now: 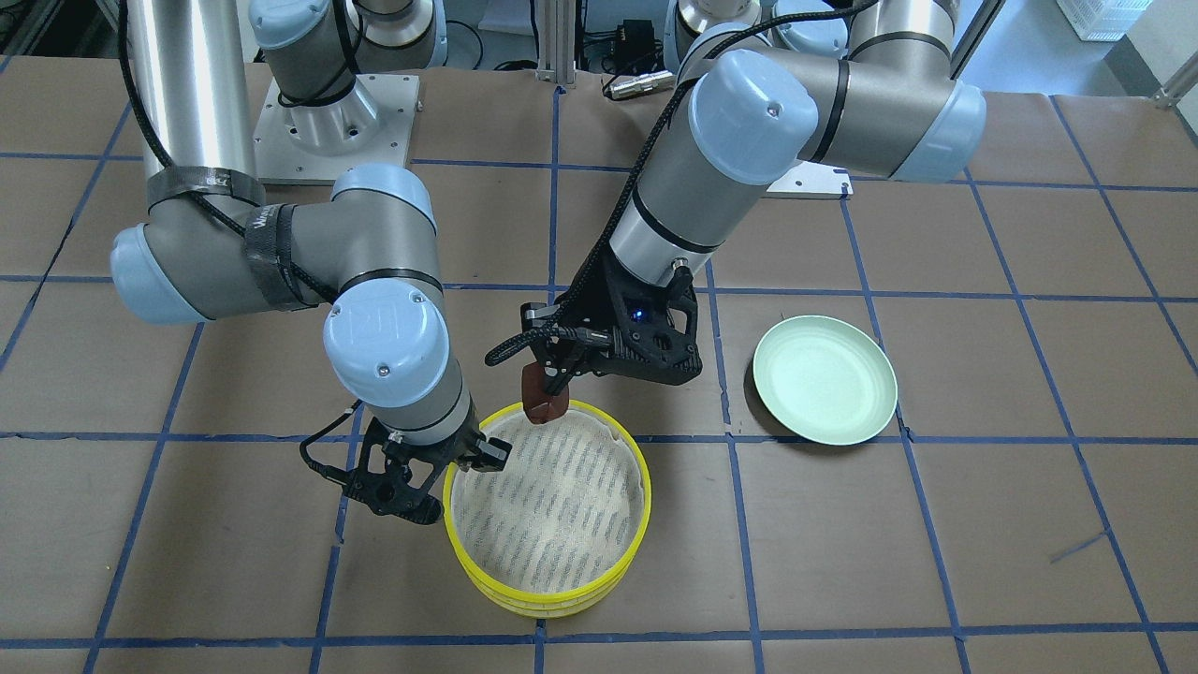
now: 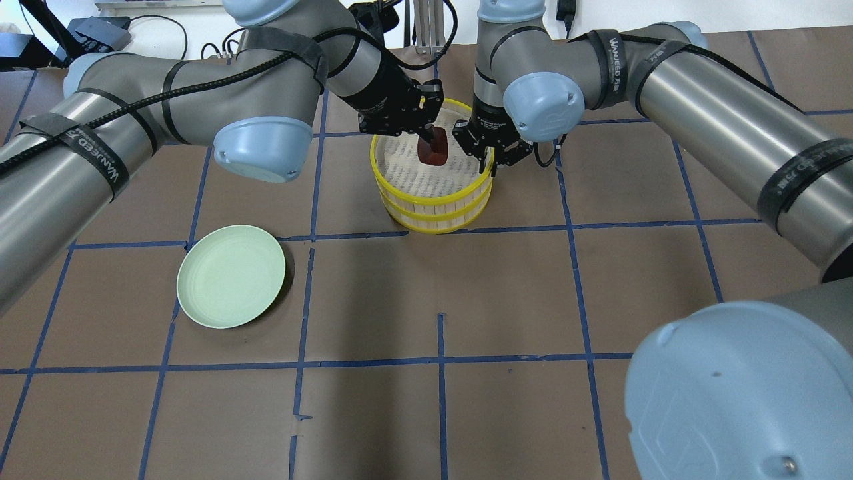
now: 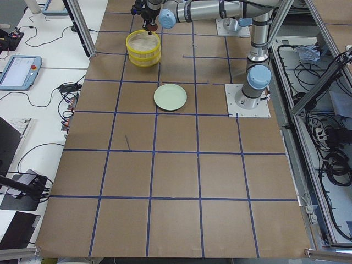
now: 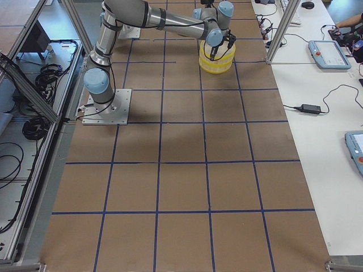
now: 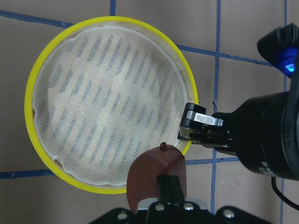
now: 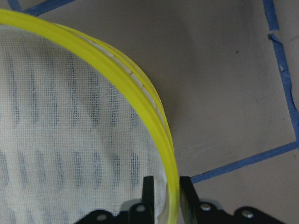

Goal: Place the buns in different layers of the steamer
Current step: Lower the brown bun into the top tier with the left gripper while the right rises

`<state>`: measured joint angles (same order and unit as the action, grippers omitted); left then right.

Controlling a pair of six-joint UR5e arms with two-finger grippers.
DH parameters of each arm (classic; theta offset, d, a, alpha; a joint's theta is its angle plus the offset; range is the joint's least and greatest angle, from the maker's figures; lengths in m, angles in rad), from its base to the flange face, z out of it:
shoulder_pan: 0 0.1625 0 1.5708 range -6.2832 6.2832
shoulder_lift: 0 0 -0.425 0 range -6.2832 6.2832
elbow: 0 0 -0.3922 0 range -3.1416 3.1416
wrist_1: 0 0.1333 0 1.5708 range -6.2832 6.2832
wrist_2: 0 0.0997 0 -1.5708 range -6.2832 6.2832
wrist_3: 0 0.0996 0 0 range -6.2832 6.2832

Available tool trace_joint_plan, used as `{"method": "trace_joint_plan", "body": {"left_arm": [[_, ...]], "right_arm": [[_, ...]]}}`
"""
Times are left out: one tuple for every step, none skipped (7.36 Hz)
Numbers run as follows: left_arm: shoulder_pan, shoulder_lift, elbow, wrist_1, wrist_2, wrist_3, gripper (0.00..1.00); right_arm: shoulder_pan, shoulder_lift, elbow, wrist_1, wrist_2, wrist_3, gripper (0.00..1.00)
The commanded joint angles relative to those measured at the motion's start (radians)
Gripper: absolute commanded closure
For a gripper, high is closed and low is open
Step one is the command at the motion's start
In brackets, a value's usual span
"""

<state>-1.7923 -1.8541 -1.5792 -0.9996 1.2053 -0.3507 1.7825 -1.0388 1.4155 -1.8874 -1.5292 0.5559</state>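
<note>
Gripping the brown bun (image 1: 544,405), left pincer (image 1: 555,382) hangs over steamer (image 1: 560,592); right pincer (image 6: 164,185) releases rim (image 6: 158,122).

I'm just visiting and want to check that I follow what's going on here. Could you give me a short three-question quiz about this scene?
1. True or false: the dark bun already lies loose on the steamer.
2. What is the right end effector releasing? A) the dark bun B) the steamer's yellow rim C) nothing
3. Fill in: the green plate holds ____.

Key:
1. False. The left end effector holds it over the steamer.
2. B
3. nothing
</note>
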Motion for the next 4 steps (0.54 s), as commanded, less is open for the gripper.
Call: {"method": "trace_joint_plan", "body": {"left_arm": [[-0.001, 0.003, 0.002, 0.001, 0.005, 0.004, 0.99], [-0.001, 0.003, 0.004, 0.001, 0.007, 0.009, 0.99], [0.001, 0.0, 0.004, 0.001, 0.023, 0.031, 0.99], [0.001, -0.01, 0.004, 0.001, 0.045, 0.053, 0.99]], "right_arm": [[0.0, -0.007, 0.003, 0.001, 0.0, -0.027, 0.47], [-0.008, -0.035, 0.008, -0.001, -0.011, -0.119, 0.42], [-0.038, -0.067, 0.007, 0.005, -0.011, -0.184, 0.37], [-0.098, -0.11, 0.005, 0.037, 0.001, -0.198, 0.35]]}}
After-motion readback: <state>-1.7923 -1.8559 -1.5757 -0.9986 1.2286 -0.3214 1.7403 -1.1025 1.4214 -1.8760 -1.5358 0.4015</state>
